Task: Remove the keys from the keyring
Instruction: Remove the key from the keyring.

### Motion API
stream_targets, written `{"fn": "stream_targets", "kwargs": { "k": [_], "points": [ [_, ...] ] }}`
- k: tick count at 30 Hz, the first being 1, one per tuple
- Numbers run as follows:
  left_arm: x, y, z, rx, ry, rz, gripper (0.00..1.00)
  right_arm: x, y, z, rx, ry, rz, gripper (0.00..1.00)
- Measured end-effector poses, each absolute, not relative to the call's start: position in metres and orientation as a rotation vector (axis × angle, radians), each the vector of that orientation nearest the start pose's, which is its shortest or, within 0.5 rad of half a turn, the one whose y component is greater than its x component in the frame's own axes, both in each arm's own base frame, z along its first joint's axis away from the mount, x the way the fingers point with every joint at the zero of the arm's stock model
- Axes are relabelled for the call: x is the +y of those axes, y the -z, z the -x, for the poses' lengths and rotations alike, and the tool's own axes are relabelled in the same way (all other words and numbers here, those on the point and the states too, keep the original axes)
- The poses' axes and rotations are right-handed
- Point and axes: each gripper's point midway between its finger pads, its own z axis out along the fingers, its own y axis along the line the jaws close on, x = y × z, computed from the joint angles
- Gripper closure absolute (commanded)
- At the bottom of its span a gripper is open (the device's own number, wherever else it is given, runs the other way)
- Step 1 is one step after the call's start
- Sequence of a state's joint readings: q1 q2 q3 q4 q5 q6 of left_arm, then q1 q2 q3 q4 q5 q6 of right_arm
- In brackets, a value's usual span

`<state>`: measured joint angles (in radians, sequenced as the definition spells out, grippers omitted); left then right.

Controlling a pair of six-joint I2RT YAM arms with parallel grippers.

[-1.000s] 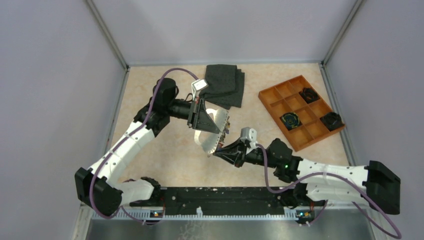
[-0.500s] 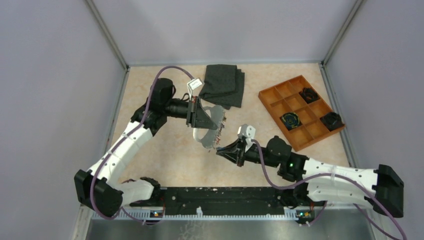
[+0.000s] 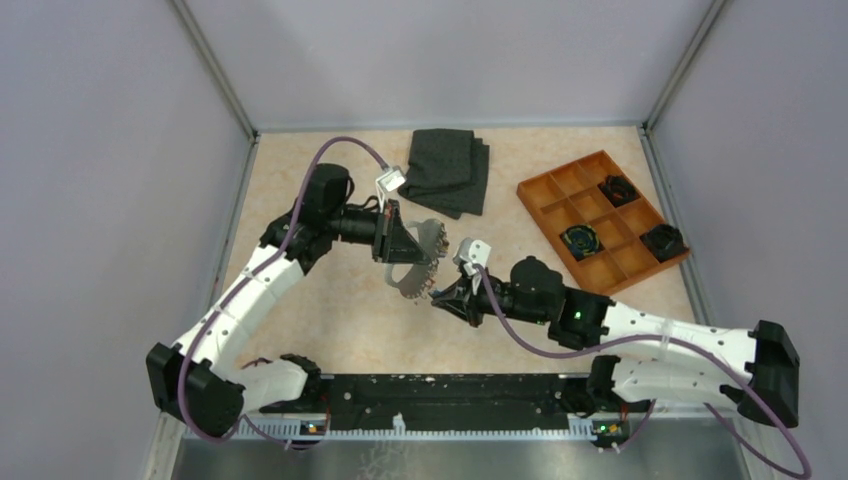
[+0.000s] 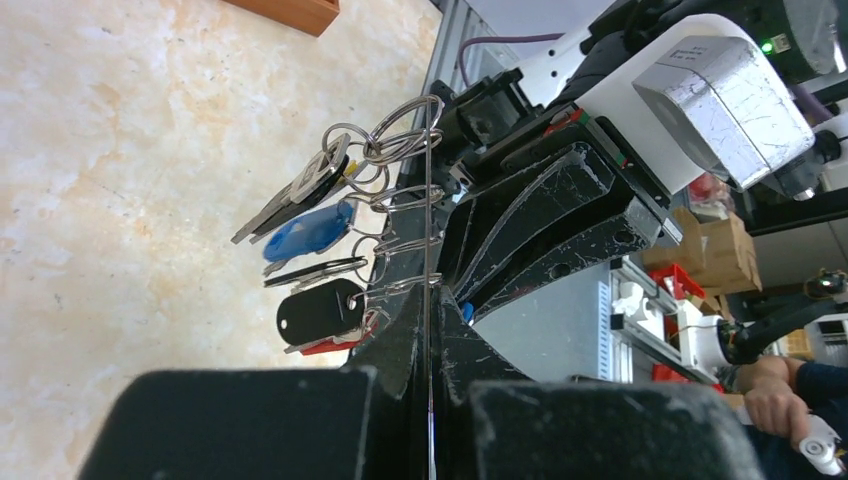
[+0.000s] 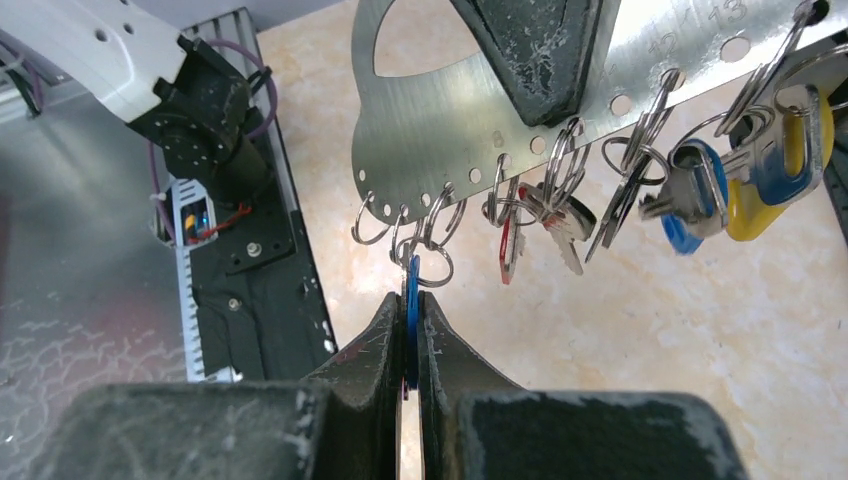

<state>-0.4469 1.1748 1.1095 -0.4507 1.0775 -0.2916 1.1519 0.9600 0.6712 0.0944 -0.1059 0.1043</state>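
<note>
My left tool (image 4: 428,400) is shut tight on the keyring (image 5: 440,110), a flat metal plate held up over the bench (image 3: 330,310). My right tool (image 5: 410,320) pinches the blue key (image 5: 411,280) hanging from a small ring (image 5: 434,267) at the plate's end. I think I should keep the plate steady and turn the key slowly around its ring, not yank. The other keys (image 5: 560,225) hang close by. The bench is pale and speckled, with grey walls (image 3: 120,200), a folded cloth (image 3: 445,170) and an orange tray (image 3: 545,195).
</note>
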Motion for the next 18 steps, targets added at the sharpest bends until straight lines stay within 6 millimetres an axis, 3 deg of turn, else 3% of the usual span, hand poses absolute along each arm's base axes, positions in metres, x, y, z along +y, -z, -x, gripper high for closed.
{"fn": "stream_targets", "kwargs": {
  "k": [13, 18],
  "points": [
    [-0.261, -0.267, -0.172, 2.020, 1.491, -0.870, 1.00, 0.341, -0.220, -0.132, 1.679, -0.933, 1.020, 1.00],
    [-0.260, -0.254, -0.175, 2.043, 1.461, -0.836, 1.00, 0.346, -0.208, -0.135, 1.743, -0.906, 1.036, 1.00]
  ]
}}
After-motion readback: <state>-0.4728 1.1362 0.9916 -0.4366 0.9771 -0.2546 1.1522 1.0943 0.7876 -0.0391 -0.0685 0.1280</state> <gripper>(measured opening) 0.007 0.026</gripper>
